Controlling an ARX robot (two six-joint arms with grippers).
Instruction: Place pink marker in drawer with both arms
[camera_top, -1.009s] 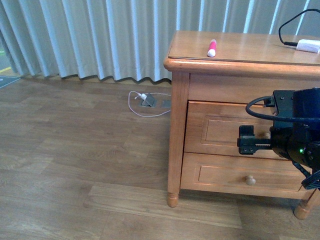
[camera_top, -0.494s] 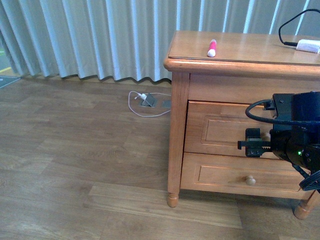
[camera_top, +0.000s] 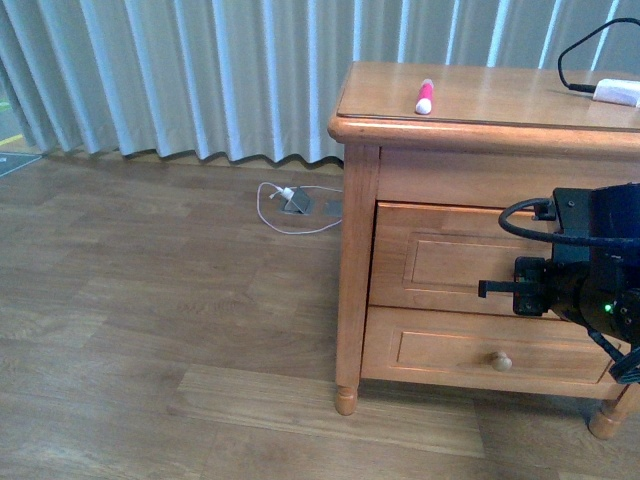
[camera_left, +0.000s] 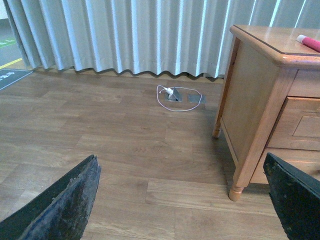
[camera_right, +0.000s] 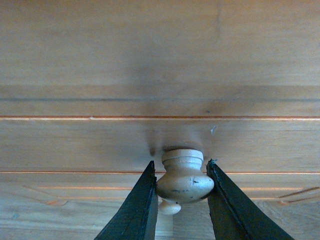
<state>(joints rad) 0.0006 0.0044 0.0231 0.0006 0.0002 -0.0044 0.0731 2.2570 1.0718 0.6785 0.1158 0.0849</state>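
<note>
Lower right of the front view: our right gripper (camera_right: 181, 167) pinches the knob (camera_right: 184, 181) of the drawer (camera_top: 440, 258). We judge a straight, level pull without twisting is best. Our left gripper (camera_left: 181, 160) gapes wide, empty. The pink marker (camera_top: 424, 96) lies upper right on the dresser top (camera_top: 500, 100), its long axis near-vertical in frame, white end toward the curtain (camera_top: 200, 70).

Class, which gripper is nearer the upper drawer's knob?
Right. The right gripper has its fingers on either side of the knob; the left gripper hangs open over the floor, beside the dresser.
</note>
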